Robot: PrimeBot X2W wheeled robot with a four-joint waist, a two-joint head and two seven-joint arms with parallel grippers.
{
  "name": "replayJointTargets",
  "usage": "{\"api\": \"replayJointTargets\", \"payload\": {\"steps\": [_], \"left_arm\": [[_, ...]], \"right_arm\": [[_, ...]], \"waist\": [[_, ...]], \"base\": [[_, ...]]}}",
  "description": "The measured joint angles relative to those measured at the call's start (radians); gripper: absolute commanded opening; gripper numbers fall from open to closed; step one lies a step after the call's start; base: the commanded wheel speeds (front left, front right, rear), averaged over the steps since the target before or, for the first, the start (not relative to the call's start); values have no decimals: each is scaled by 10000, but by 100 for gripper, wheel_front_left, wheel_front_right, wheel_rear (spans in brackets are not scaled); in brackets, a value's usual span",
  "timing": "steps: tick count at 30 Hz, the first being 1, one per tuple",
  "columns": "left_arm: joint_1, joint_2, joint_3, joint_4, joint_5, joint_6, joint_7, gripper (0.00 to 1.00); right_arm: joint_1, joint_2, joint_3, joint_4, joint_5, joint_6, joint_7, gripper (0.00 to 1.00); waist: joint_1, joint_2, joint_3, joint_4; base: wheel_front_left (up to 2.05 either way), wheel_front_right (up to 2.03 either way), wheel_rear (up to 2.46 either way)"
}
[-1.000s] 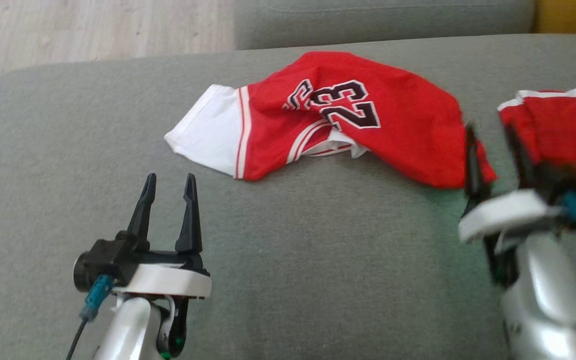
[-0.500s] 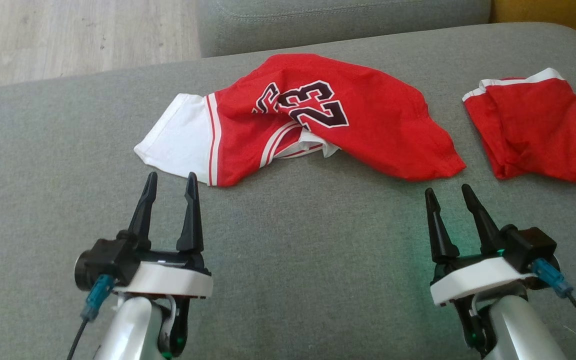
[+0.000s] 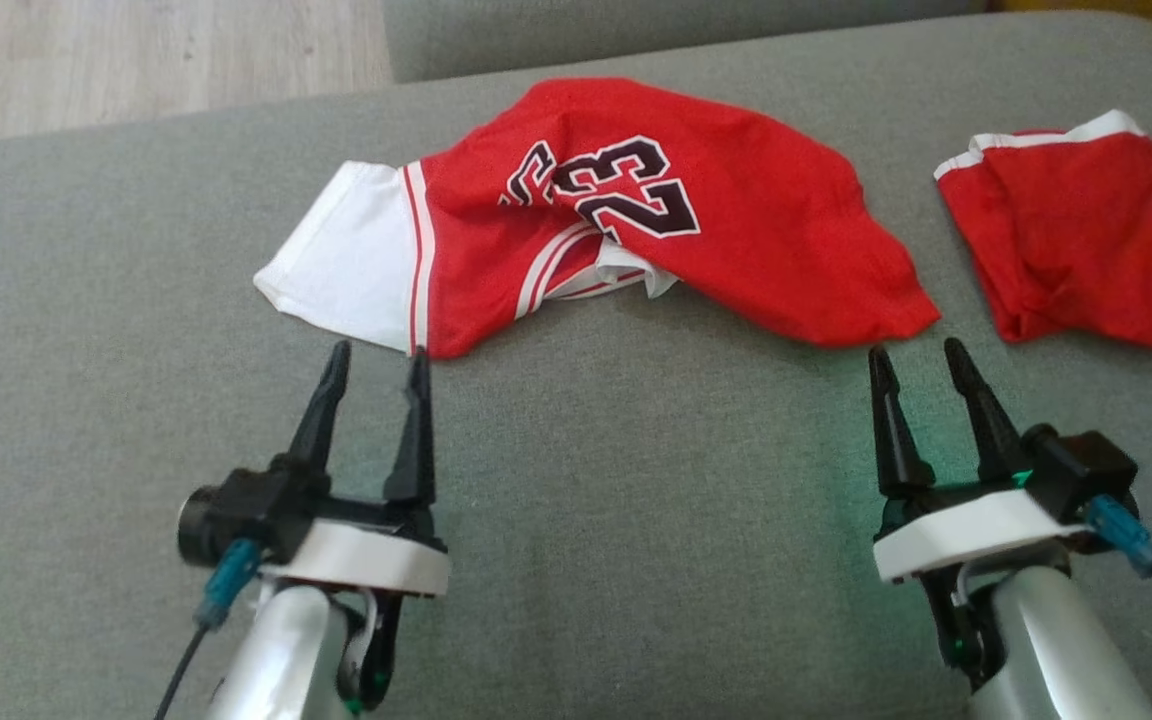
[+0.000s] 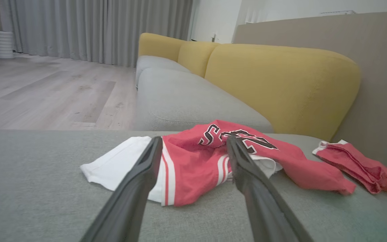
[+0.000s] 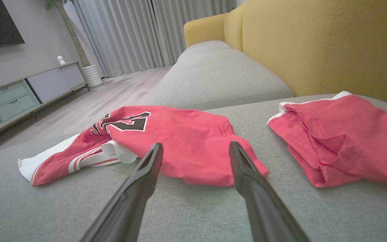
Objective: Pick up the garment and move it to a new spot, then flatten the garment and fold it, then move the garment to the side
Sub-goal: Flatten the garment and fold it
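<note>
Evidently we have lifted nothing yet: our left gripper [image 3: 379, 349] and right gripper [image 3: 916, 346] gape empty before the crumpled red-and-white jersey [image 3: 736, 230].

The left gripper [image 3: 379, 350] and right gripper [image 3: 915, 347] each have two long, tapered black fingers [image 3: 319, 420] rising from a black block [image 3: 266, 500]. Under that block sits a white collar [image 3: 366, 565], and below the collar a glossy silver forearm [image 3: 281, 650]. Beside the collar a blue connector [image 3: 226, 592] trails a dark cable [image 3: 176, 670]
</note>
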Motion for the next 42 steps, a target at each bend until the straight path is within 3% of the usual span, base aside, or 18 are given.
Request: {"api": "replayJointTargets", "payload": {"steps": [4, 16, 24, 28, 30, 31, 32, 34, 42], "left_arm": [[-732, 0, -585, 514, 368, -81, 96, 100], [-4065, -23, -2625, 2989, 485, -247, 1835, 100], [-5304, -44, -2861, 4623, 516, 604, 1847, 100], [-5672, -44, -2932, 5189, 594, 608, 1801, 100], [-5817, -44, -3009, 5440, 581, 359, 1808, 100], [-5859, -44, -3097, 5540, 539, 199, 1835, 21], [-5889, -44, -3179, 5639, 445, 15, 1937, 0], [-5893, -44, -3344, 5743, 198, -268, 2034, 0], [-5570, -38, -3837, 5846, 52, -437, 1342, 0]], "right_arm": [[-205, 0, -52, -142, -52, 0, 2, 100], [-1023, 2, 86, -297, 42, 0, -2, 100], [-1339, 2, 307, -249, 318, 0, -75, 100], [-1381, 4, 351, -245, 405, 0, -77, 100], [-1380, 2, 326, -249, 422, 0, -77, 100], [-1380, 2, 318, -257, 422, 0, -77, 100], [-1380, 2, 303, -257, 422, 0, -77, 100], [-1377, 4, 240, -261, 418, 0, -77, 100], [-1370, 6, 130, -190, 182, 0, -104, 100]], "waist": [[0, 0, 341, -87], [2, 0, 1590, -905], [1, 0, 2195, -1654], [1, 0, 2326, -1847], [1, 0, 2370, -1918], [1, 0, 2370, -1928], [1, 0, 2354, -1924], [0, 0, 2288, -1888], [0, 0, 1775, -1415]], "base": [[0, 0, 0], [0, 0, 0], [0, 0, 0], [0, 0, 0], [0, 0, 0], [0, 0, 0], [0, 0, 0], [0, 0, 0], [0, 0, 0]]}}
